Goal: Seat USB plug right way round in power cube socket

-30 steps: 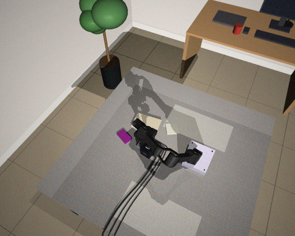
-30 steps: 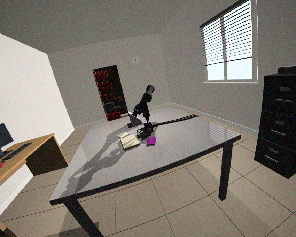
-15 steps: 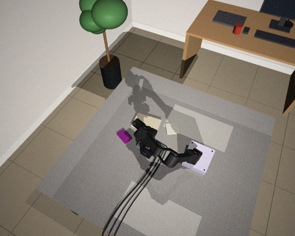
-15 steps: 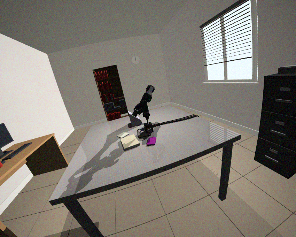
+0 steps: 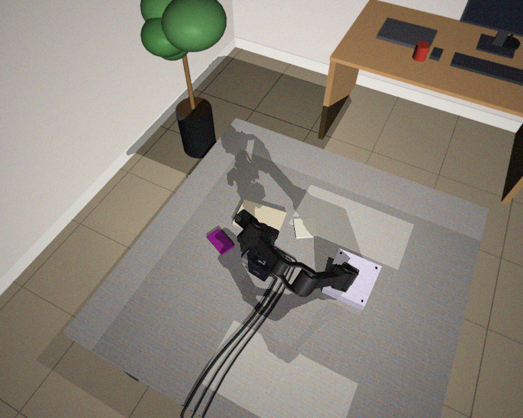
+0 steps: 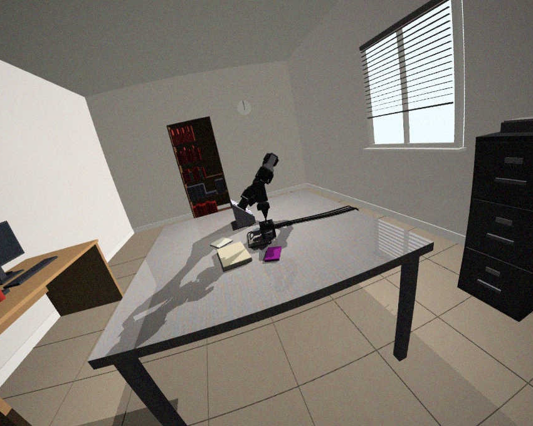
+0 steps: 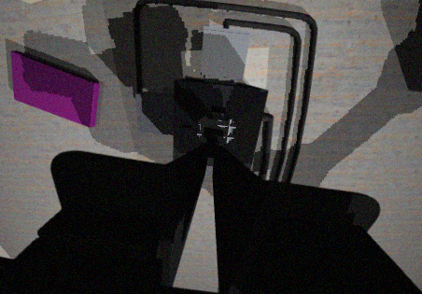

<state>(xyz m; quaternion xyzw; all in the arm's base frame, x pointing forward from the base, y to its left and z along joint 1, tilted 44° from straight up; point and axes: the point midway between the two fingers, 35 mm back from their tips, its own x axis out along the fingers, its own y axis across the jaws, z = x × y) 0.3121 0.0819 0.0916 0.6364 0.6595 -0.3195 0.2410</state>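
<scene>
End effector (image 7: 212,150) is pinching the plug (image 7: 216,131) from directly above, because it is sitting jammed in the cube (image 7: 219,117) beneath and needs pulling out before turning.

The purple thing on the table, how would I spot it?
Find the grey table and the black arm's gripper, shut on the USB plug atop the power cube. The purple block lies flat just beside the cube, the only bright thing among cream pads.
</scene>
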